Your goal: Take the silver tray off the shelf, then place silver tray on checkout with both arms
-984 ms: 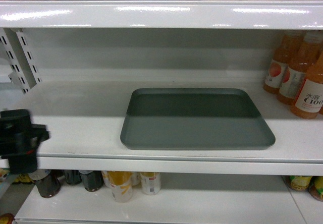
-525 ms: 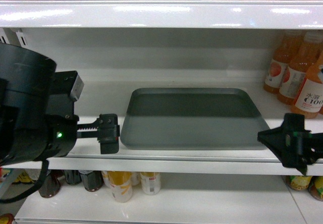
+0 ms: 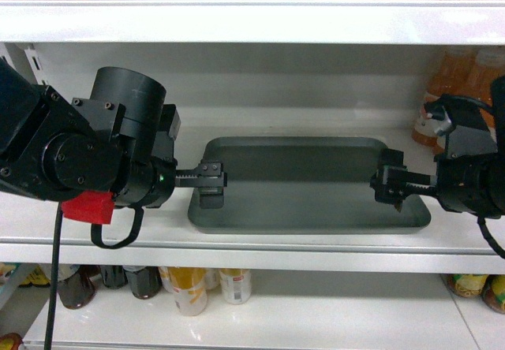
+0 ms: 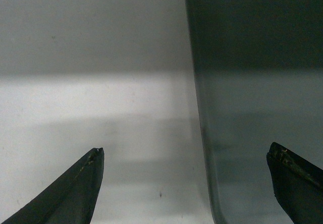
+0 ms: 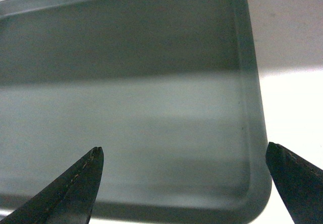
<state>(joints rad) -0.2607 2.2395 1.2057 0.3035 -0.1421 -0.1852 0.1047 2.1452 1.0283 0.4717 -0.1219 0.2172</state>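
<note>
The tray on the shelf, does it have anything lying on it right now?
No. The silver tray lies bare on the shelf; only the left gripper and right gripper reach over its ends.

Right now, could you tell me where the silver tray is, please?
In the head view, the silver tray lies flat on the middle shelf, centre-right, between the left gripper and right gripper.

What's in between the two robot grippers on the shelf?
In the head view, only the silver tray lies between the left gripper and the right gripper. Its inside is bare. Each gripper sits at one short end, open.
</note>
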